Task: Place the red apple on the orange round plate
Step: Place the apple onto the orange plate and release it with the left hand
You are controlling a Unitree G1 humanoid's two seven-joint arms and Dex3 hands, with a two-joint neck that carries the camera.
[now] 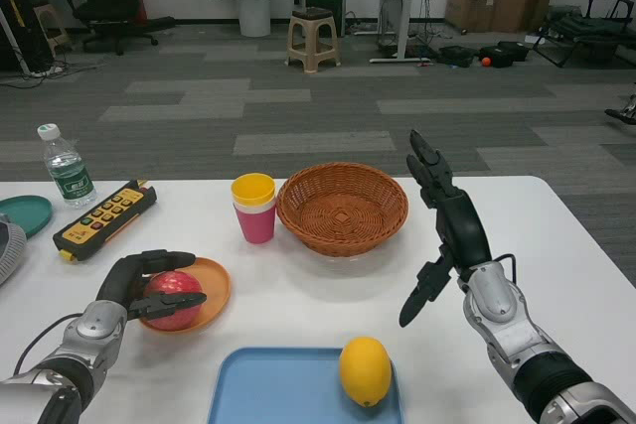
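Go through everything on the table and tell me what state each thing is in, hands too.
Red apple: on the orange plate, gripped.
Left hand: fingers around the apple.
Right hand: raised, fingers apart, holding nothing.
Wicker basket: upright, empty.
Stacked cups: upright, yellow in pink.
Water bottle: upright, capped.
Lemon: on the blue tray.

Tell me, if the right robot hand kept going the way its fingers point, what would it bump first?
Probably nothing: the right robot hand points up and away, past the wicker basket beside it, over bare table. Depth is hard to judge.
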